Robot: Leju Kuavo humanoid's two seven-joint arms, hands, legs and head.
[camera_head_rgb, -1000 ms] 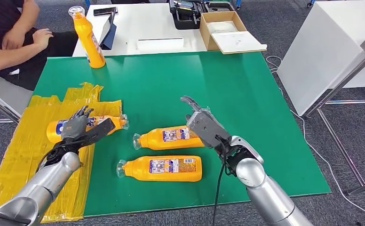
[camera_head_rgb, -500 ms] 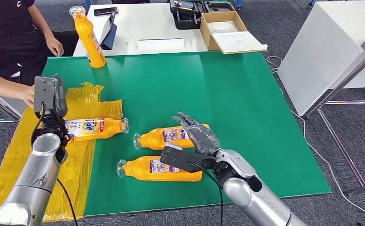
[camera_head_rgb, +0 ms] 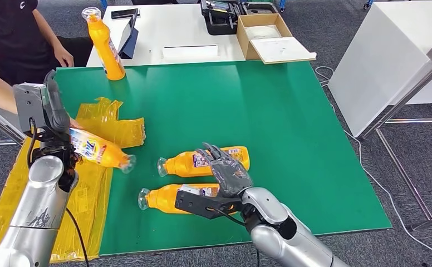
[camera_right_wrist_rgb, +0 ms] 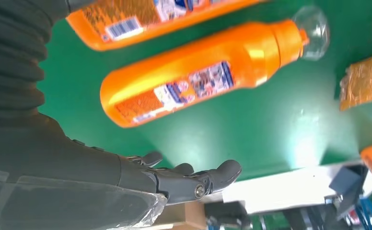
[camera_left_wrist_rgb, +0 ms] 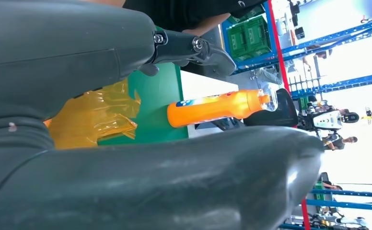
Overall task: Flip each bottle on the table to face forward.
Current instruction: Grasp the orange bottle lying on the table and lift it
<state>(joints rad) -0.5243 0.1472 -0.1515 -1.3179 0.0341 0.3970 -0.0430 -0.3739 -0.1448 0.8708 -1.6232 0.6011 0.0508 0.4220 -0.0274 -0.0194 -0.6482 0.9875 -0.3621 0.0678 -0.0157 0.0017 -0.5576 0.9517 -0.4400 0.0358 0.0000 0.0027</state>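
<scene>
Orange plastic bottle with a clear cap point(camera_head_rgb: 99, 152), off the yellow sheet point(camera_head_rgb: 94, 194) a second ago, now hangs tilted in a person's hand point(camera_head_rgb: 51, 114) near the table's left edge, mid-flip, while the right hand point(camera_head_rgb: 225, 169) hovers spread and empty over two lying bottles point(camera_head_rgb: 202, 161).

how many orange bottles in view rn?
4. One upright bottle at the green mat's far left corner; one held bottle lifted in a person's hand; a middle bottle and a near bottle lying beside the right hand.
</scene>
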